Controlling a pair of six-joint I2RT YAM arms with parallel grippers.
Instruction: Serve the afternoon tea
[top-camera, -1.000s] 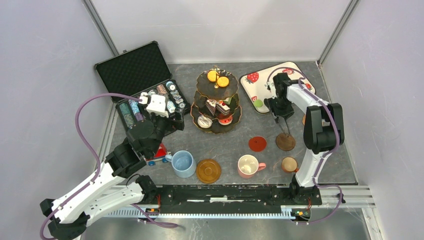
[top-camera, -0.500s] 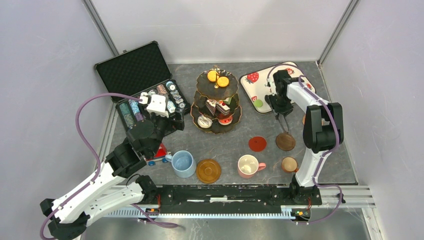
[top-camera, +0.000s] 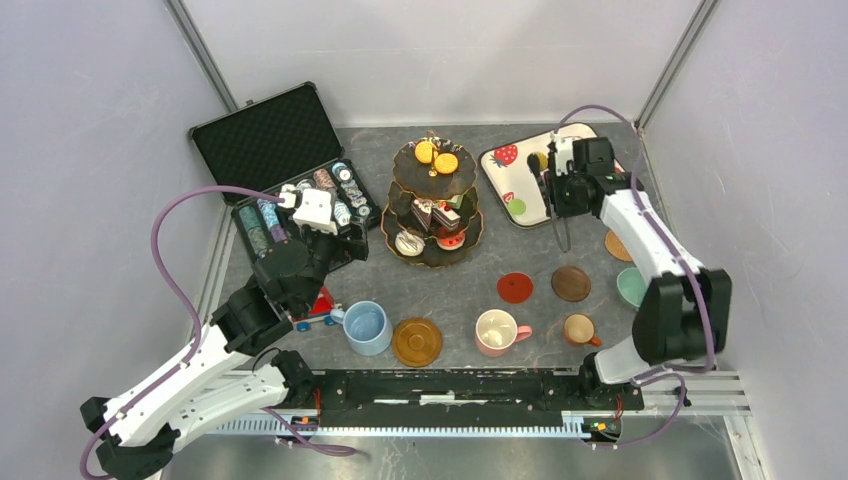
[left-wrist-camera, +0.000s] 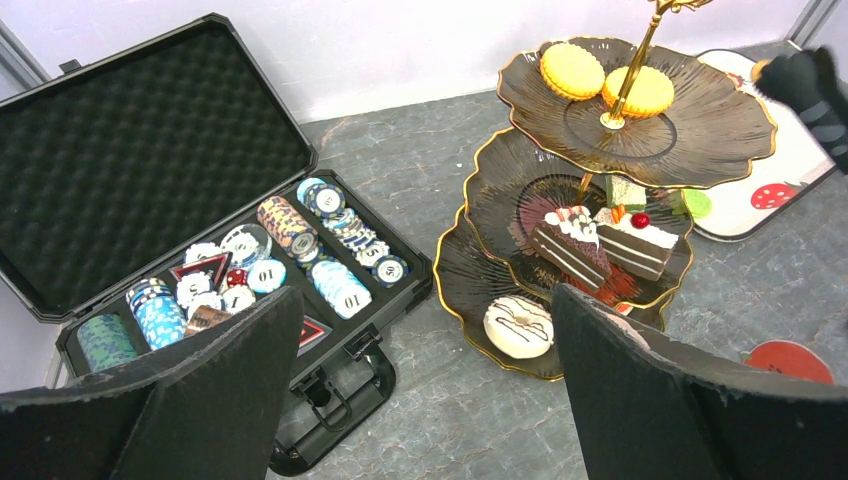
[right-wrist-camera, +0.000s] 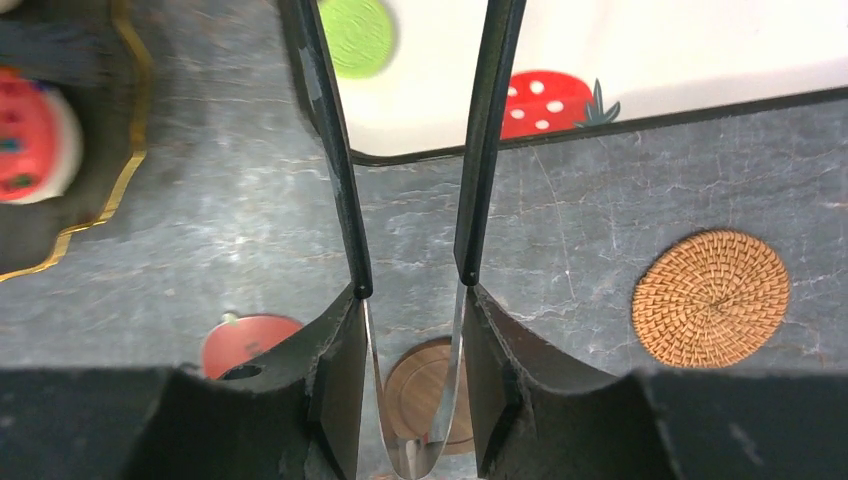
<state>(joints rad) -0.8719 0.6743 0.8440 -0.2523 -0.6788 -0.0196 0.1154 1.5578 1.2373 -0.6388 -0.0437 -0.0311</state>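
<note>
The right end effector (right-wrist-camera: 412, 292) is clamped on a pair of tongs (right-wrist-camera: 483, 150), pressing their arms partway together. The arms reach across the near edge of the strawberry tray (right-wrist-camera: 650, 40) in the far right corner of the worktop (top-camera: 460, 300). The left end effector (left-wrist-camera: 425, 320) gapes wide and holds nothing, beside the chip case (left-wrist-camera: 150, 150) at the left edge. The three-tier stand (left-wrist-camera: 720, 125) with its cakes sits at the middle of the far edge. The blue mug (top-camera: 367, 327), pink mug (top-camera: 497, 332) and small brown mug (top-camera: 579, 329) line the near edge.

I have the right gripper (top-camera: 557, 208) over the strawberry tray's (top-camera: 495, 180) near edge, clamped on thin tongs (top-camera: 565, 238); the brown coaster (top-camera: 571, 283) lies apart from them.
</note>
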